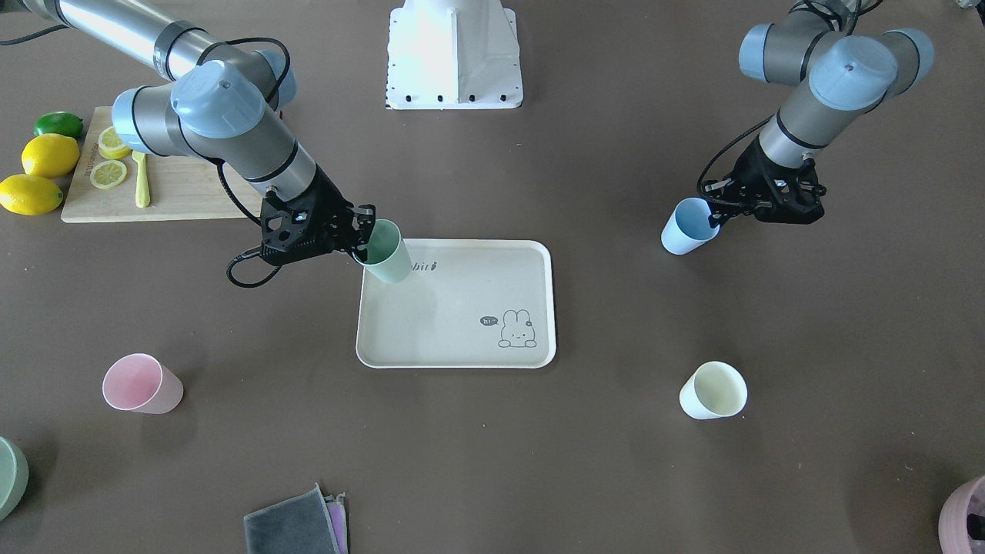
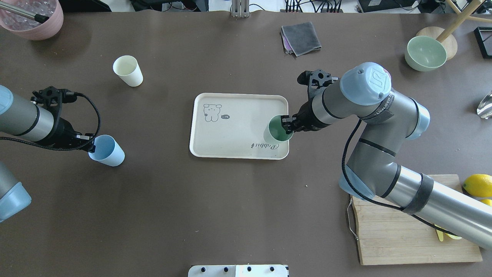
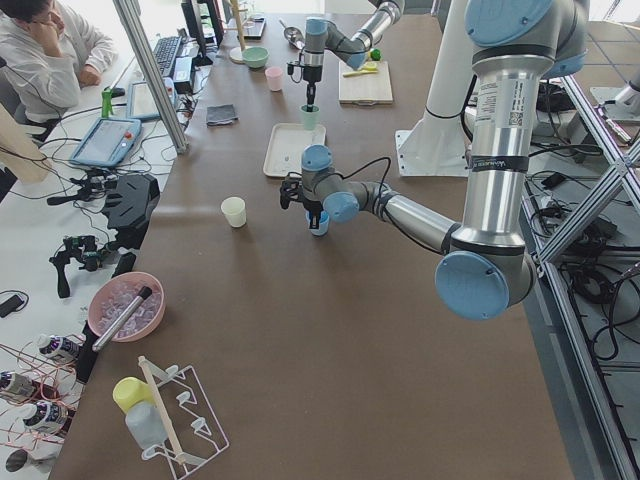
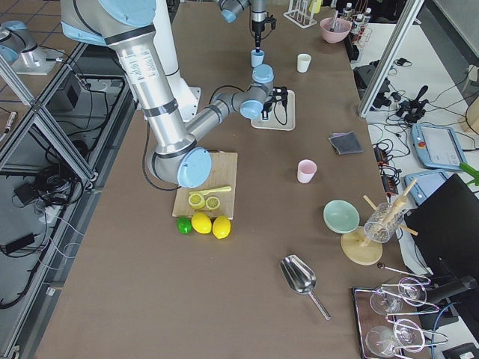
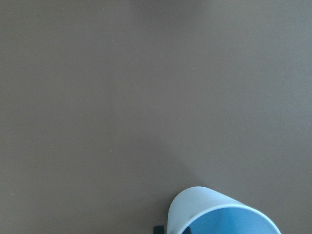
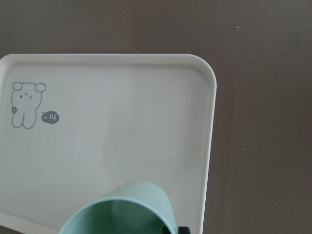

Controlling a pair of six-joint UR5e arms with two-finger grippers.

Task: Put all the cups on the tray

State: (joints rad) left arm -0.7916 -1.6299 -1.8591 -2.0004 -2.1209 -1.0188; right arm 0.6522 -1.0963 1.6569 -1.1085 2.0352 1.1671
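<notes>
Beige rectangular rabbit tray [image 2: 238, 123] mid-counter, nothing released on it. Right gripper [image 2: 286, 125] clamped on pastel green tumbler [image 1: 388, 261] over tray corner. Left gripper [image 2: 90, 145] clamped on light blue tumbler [image 2: 109, 152] off to one side of tray. Pink tumbler [image 1: 142, 383], cream tumbler [image 1: 713, 390] untouched toward operators' edge.

The green cup [image 1: 388, 254] and tray [image 1: 446, 308] look matt, smooth plastic, the cutting board [image 1: 177, 201] bare wood, the table [image 1: 492, 462] matt-surfaced.

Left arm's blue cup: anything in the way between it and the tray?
Nothing visible. Bare table lies between the blue cup and the tray. The cream cup stands well off that line; the green cup, in the right gripper, is at the tray's far end.
</notes>
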